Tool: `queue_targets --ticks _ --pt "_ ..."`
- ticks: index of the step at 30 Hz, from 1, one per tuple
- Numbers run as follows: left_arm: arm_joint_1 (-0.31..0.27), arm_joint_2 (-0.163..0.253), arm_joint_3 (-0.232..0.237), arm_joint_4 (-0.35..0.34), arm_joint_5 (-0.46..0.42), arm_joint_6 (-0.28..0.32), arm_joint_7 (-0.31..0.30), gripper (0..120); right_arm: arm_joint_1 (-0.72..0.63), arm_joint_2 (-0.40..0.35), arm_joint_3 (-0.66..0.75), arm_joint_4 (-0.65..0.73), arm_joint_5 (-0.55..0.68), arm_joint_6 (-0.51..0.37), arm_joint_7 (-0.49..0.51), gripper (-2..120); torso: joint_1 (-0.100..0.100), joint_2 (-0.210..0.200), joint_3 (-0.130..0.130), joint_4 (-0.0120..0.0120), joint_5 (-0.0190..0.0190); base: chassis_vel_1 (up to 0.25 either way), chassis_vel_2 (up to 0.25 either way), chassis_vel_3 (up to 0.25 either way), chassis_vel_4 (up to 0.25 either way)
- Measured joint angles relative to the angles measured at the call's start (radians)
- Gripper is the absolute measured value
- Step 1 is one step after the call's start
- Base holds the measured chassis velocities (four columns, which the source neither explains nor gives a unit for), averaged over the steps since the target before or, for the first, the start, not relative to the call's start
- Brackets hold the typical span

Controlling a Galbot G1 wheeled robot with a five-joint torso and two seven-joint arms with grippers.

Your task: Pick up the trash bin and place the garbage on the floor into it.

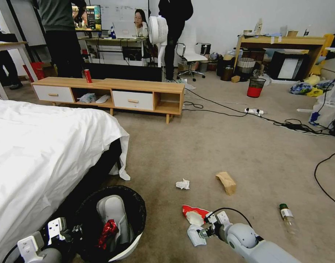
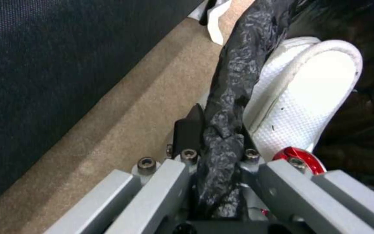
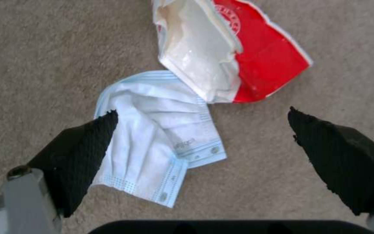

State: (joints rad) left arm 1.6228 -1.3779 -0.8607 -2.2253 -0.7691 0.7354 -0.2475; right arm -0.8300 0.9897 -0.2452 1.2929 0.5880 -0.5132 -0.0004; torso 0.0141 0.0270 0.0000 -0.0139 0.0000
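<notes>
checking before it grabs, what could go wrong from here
1. The open right gripper straddles the face mask, which touches the red-and-white wrapper; closing may catch only one, or drag the wrapper along.
2. The left gripper holds the trash bin by its bag-covered rim alone; the thin bag could slip or tear.
3. The bin already holds a slipper and a shiny red wrapper, so it may tilt in that one-sided grip.

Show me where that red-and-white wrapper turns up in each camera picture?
Head view: the red-and-white wrapper lies on the carpet, just ahead of the right gripper.
Left wrist view: not in it.
Right wrist view: beyond the open fingertips, overlapping the face mask.
Shared landmark: that face mask beside the wrapper.
</notes>
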Motion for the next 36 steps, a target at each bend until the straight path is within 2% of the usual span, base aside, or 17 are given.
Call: queue_targets --ticks 10,16,28,32,36 --pt "0.001 0.009 0.000 0.000 -0.003 0.000 0.000 2 0.034 0.059 -0.051 -0.085 -0.006 0.036 0.000 100 0.000 0.000 0.000 0.0000 -0.0001 0.000 0.000 0.000 0.000" --pt "0.000 0.009 0.000 0.005 -0.003 0.000 0.000 2 0.075 0.130 -0.090 -0.171 -0.008 0.082 -0.005 100 0.000 0.000 0.000 0.0000 0.0000 0.000 0.000 0.000 0.000" --pt "-0.005 0.013 0.001 0.016 -0.004 0.000 0.002 2 0.080 0.207 -0.087 -0.263 -0.032 0.111 -0.013 99 0.000 0.000 0.000 0.0000 0.0000 0.000 0.000 0.000 0.000" --pt "-0.005 0.014 0.001 0.017 -0.004 0.000 0.002 2 0.066 0.205 -0.080 -0.273 -0.042 0.116 -0.014 93 0.000 0.000 0.000 0.0001 0.0002 0.000 0.000 0.000 0.000" --pt "-0.007 0.014 0.003 0.022 -0.004 0.000 0.002 2 0.046 0.180 -0.067 -0.265 -0.043 0.116 -0.013 93 0.000 0.000 0.000 -0.0002 0.0000 0.000 0.000 0.000 0.000"
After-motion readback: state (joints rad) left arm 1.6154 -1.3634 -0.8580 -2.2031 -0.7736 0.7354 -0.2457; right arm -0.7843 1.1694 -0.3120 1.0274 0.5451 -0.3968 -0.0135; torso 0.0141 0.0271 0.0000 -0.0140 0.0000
